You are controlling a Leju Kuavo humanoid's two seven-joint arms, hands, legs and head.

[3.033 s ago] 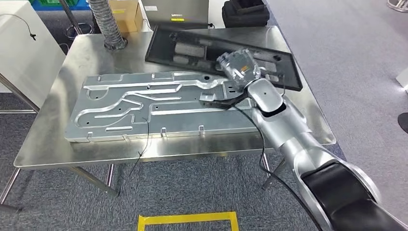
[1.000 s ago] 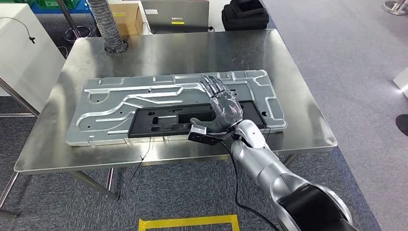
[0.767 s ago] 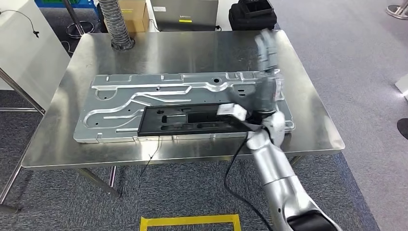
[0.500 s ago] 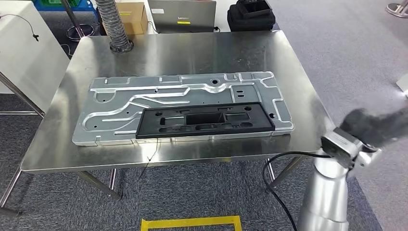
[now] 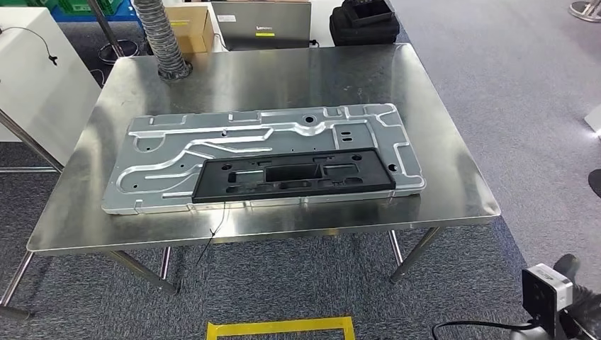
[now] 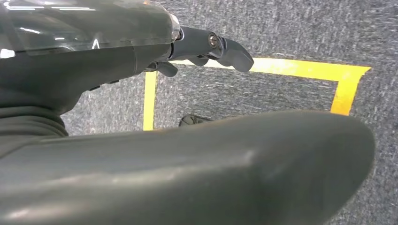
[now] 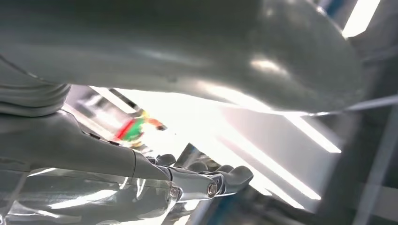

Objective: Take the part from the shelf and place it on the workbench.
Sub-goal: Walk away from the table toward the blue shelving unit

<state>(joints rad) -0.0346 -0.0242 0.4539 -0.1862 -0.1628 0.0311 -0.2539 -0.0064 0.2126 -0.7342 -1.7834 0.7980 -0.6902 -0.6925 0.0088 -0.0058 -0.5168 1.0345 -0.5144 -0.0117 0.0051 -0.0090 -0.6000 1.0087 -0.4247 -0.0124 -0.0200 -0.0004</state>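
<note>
Black plastic part (image 5: 293,175) is lying flat on the stamped metal panel (image 5: 170,152) on your steel workbench (image 5: 439,120), both hands (image 6: 206,47) (image 7: 206,183) are hanging released, so you are clear of it.

The counter (image 5: 439,142) was brushed, shiny steel. The stamped plate (image 5: 177,152) looked like dull grey metal, the black part (image 5: 294,176) like matt plastic. The floor (image 5: 510,85) was rough grey carpet.

One black part (image 5: 293,175), one metal panel (image 5: 177,152), one workbench (image 5: 283,74), one laptop (image 5: 261,23).
</note>
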